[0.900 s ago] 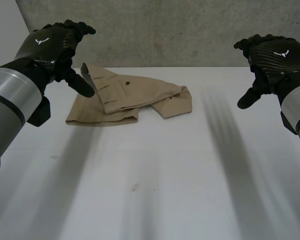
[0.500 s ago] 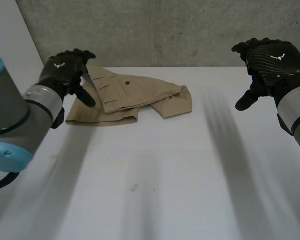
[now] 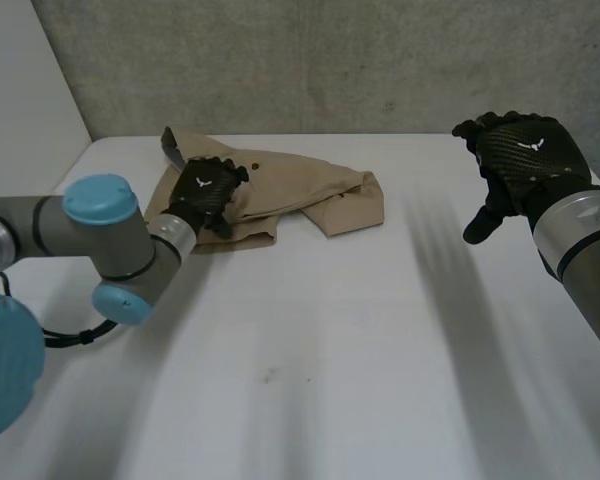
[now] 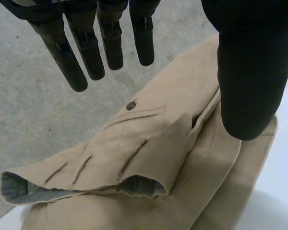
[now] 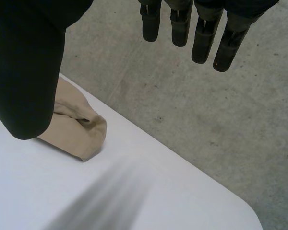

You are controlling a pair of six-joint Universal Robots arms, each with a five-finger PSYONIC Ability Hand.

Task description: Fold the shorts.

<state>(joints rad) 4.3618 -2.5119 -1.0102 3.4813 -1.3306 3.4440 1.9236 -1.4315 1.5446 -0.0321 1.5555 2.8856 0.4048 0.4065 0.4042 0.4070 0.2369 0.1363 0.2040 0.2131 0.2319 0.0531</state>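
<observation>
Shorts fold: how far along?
Done: the shorts lie loosely doubled over but rumpled, one waistband corner sticking up. In hand: the left hand is open over their waistband end, gripping nothing; the right hand is open, well clear above the table. Left: grasp, flatten, finish a neat fold.

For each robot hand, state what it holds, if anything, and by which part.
Nothing is held. The left hand is open over the shorts, fingers straight; the right hand is open over the table, apart from them.
</observation>
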